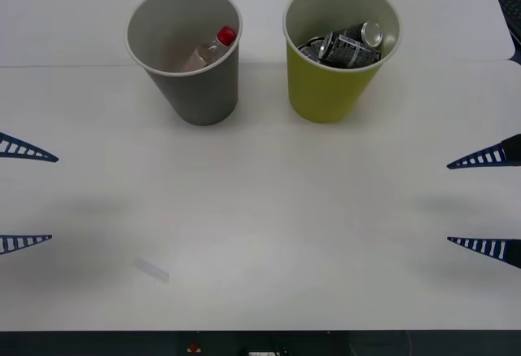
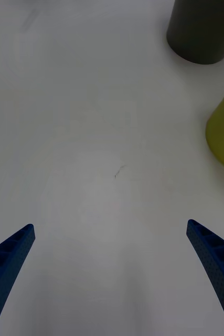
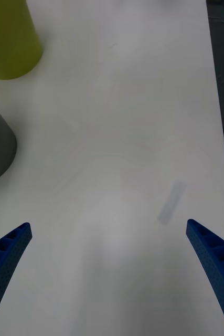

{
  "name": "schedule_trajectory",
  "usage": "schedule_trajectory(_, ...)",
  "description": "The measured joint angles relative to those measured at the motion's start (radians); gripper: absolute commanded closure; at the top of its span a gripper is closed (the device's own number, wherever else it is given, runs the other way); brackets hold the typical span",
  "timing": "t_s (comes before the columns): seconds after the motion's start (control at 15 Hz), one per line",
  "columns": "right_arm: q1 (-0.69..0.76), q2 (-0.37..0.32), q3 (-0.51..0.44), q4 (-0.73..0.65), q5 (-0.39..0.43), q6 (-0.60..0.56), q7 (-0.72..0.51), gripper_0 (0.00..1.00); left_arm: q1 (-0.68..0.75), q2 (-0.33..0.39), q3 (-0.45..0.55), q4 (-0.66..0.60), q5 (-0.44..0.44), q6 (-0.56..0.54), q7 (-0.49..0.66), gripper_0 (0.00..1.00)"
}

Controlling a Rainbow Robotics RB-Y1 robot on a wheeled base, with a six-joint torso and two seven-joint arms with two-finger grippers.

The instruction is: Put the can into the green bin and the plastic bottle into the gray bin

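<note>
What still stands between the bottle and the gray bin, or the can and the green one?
Nothing: the plastic bottle lies inside the gray bin, the can inside the green bin. The left gripper and right gripper hang open, apart.

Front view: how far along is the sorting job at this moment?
Both placements look done: the plastic bottle lies inside the gray bin, and the can sits in the green bin. Nothing is in hand; the left gripper and right gripper wait open at the table's sides. Nothing appears left.
</note>
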Motion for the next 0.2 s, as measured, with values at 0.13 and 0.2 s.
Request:
schedule_trajectory(0.13, 0.0, 0.0, 0.0, 0.0, 0.0, 0.0, 0.0, 0.0, 0.0, -0.012, 0.0, 0.0, 0.0, -0.007, 0.004, 0.0)
schedule_trajectory(0.2, 0.0, 0.0, 0.0, 0.0, 0.0, 0.0, 0.0, 0.0, 0.0, -0.013, 0.0, 0.0, 0.0, -0.007, 0.005, 0.0)
